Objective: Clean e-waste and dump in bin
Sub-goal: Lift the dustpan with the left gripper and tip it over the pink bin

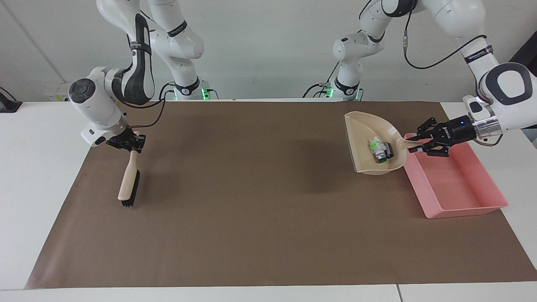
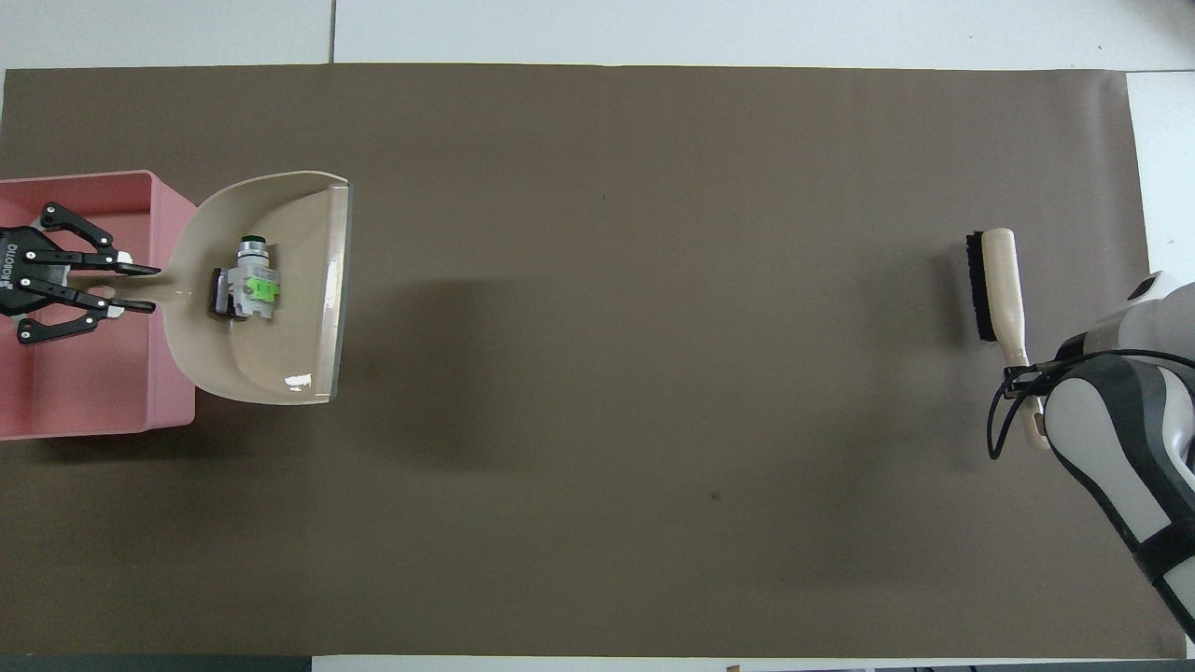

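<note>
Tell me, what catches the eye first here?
Probably the beige dustpan that the left gripper holds up by its handle at the pink bin's edge, two bits of e-waste lying in it. At the right arm's end of the brown mat, the right gripper holds a brush, bristles down.

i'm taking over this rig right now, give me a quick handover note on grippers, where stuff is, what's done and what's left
Left gripper: shut on the dustpan handle, holding the pan raised and tilted beside the pink bin, the gripper itself over the bin.
Right gripper: shut on the brush handle, brush hanging bristles down over the brown mat at the right arm's end; this arm is lowering it.
E-waste: the grey push-button switch and the black block both lie in the dustpan, near its handle end.
Done: both items swept into the pan, pan lifted.
Left: tip them into the bin, which has no e-waste in it yet.
</note>
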